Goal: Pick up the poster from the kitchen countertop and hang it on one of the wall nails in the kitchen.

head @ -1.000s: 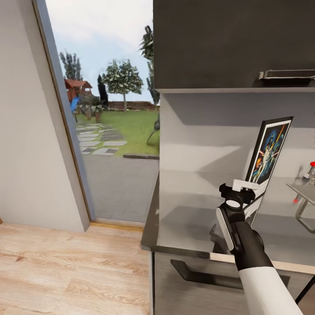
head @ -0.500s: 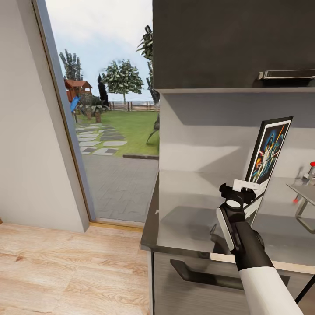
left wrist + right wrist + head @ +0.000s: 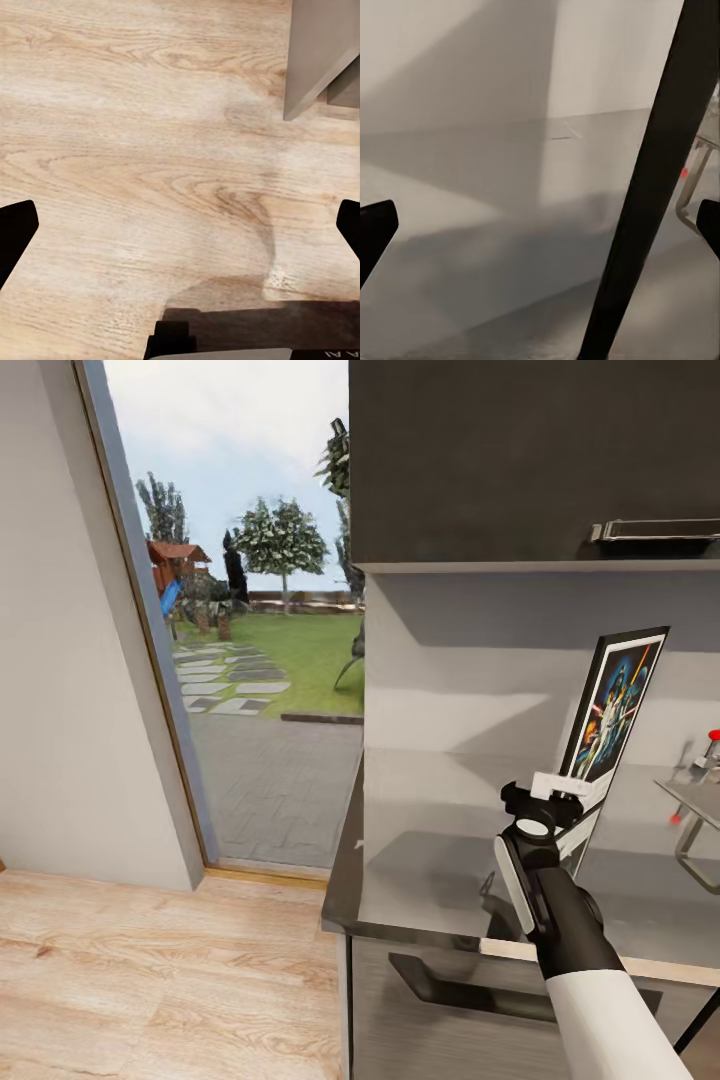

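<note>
I brought the right gripper (image 3: pixel 560 788) to the poster (image 3: pixel 612 710), which stood upright on the kitchen countertop (image 3: pixel 430 860) leaning toward the wall; the fingers were spread wide, its dark edge between them, not yet clamped for lifting.

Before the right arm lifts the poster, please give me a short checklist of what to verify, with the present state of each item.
1. Right gripper is at the side edge of the poster: ok.
2. Poster edge lies between the fingers, as the right wrist view shows: ok.
3. Fingers closed firmly on the frame: not ok; both fingertips sit wide apart there.
4. Poster stands upright on the kitchen countertop: ok.
5. Left gripper is free, open above the wooden floor: ok.
6. A wall nail located as target: cannot tell.
</note>
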Robot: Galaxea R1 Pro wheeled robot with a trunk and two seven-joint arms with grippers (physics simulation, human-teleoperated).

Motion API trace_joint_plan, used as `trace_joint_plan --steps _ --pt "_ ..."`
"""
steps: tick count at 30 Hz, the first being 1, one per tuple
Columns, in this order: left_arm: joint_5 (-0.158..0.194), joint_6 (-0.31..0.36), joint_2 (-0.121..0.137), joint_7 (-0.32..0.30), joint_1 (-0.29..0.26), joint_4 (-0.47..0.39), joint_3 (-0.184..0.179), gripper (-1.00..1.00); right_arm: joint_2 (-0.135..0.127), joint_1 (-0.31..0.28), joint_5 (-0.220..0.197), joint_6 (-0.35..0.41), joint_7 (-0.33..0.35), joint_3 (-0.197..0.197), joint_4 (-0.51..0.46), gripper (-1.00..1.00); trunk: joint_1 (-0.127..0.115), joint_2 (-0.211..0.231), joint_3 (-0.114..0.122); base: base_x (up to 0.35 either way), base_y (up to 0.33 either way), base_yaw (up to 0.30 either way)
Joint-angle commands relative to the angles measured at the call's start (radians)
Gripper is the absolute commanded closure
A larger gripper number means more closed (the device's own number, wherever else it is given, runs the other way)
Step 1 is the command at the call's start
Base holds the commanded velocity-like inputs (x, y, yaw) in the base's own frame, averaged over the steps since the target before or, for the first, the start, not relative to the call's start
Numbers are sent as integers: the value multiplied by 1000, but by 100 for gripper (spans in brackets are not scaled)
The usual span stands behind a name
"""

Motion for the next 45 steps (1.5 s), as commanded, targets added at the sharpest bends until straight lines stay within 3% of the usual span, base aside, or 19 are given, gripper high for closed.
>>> trace_joint_plan --steps 1,18,34,35,45 --pt "-1 -2 0 0 0 -1 1 -100 0 -1 0 7 -3 1 5 -100 0 -1 -1 0 0 0" --pt "-1 -2 0 0 1 -1 1 -100 1 0 -3 -44 -3 -1 79 -100 0 -1 -1 0 0 0" --pt "-1 -2 1 0 1 -1 1 -100 0 0 -3 -49 -5 -3 86 -100 0 -1 -1 0 0 0" --pt "-1 -2 1 0 1 -1 1 -100 0 0 -3 -49 -5 -3 86 100 0 -1 -1 0 0 0" --pt "-1 -2 1 0 1 -1 1 -100 0 0 -2 -49 -7 -4 86 100 0 -1 -1 0 0 0"
